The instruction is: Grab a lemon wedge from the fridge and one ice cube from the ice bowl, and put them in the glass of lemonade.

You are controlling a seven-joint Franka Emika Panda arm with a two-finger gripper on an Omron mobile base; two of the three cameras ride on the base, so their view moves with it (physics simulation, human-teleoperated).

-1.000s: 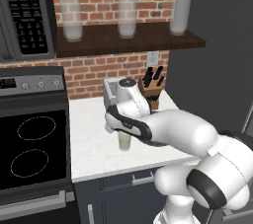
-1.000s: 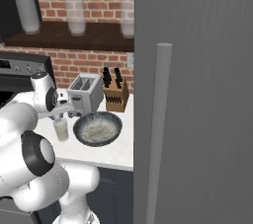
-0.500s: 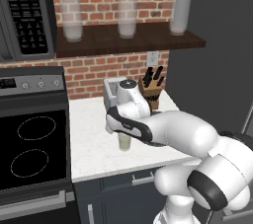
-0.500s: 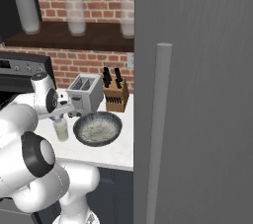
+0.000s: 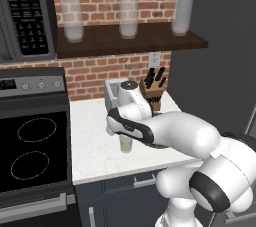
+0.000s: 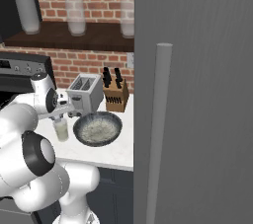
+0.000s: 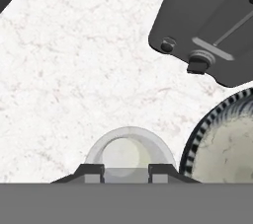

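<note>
Gripper: the gripper hangs right over the glass, pointing down; its two dark tips stand at the near edge of the rim, apart, and the glass rim shows in the gap between them.
Arm: the white arm reaches from the base out over the counter, the hand above the glass; from the right base view the hand sits just above the tumbler.
Glass: the glass stands upright on the counter, pale yellowish liquid inside; in the hand view its round rim shows from above, just beside the bowl. In the right base view the glass is just left of the bowl.
Bowl: the dark bowl with speckled whitish contents rests on the counter, near the glass and in front of the toaster; its ribbed rim curves in at the lower right of the hand view.
Counter: white marbled counter, between the stove and the fridge.
Toaster: silver toaster stands behind the bowl, against the brick wall; its dark end is at the upper right of the hand view.
Knife block: wooden knife block with black handles, just right of the toaster.
Stove: black stove left of the counter.
Fridge: dark grey fridge door shut, its pale bar handle upright, at the counter's right end.
Shelf: dark shelf on the brick wall carries three tall frosted jars.
Lemon wedge: cannot tell where it is.
</note>
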